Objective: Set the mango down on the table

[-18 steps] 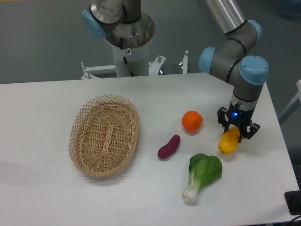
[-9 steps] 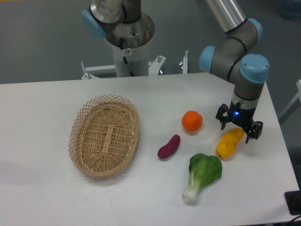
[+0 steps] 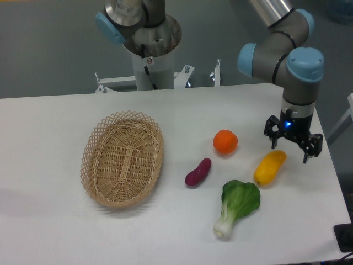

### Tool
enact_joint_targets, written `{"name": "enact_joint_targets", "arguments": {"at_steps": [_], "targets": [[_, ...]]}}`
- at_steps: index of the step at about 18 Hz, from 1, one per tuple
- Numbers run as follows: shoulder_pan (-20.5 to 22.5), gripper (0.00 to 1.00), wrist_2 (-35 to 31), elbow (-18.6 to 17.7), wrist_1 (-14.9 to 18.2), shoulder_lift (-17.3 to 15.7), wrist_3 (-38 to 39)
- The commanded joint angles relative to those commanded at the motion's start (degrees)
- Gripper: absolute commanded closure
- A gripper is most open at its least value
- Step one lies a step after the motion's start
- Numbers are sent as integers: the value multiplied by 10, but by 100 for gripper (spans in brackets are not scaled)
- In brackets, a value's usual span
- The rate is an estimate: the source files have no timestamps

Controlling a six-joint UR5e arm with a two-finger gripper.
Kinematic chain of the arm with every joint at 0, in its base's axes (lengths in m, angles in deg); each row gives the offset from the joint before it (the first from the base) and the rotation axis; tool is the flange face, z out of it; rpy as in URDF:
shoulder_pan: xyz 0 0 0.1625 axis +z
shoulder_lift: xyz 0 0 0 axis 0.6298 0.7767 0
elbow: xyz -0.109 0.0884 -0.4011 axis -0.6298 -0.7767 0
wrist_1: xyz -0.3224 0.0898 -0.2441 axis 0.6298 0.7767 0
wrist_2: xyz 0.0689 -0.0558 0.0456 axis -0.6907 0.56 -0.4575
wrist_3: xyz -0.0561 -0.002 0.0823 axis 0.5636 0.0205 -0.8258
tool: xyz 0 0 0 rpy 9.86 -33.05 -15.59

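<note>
Lying free on the white table (image 3: pixel 55 232), the mango (image 3: pixel 269 168) is seen on the right side, its long axis tilted, the orange-tinted end nearest the arm. Just above that upper end the gripper (image 3: pixel 292 150) is held with its fingers spread wide, nothing being pinched between them. A bok choy (image 3: pixel 237 205) is found just beside the mango on the lower left, an orange (image 3: pixel 225 142) to its upper left. A purple sweet potato (image 3: pixel 198 171) and a wicker basket (image 3: pixel 123 158) are placed farther left.
</note>
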Motion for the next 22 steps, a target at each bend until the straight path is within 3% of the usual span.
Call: {"name": "enact_joint_targets", "arguments": {"at_steps": [4, 13, 22], "targets": [[14, 0, -1, 0, 42, -35, -32], [83, 0, -2, 17, 140, -63, -192], [93, 0, 1, 16, 150, -68, -211]]}}
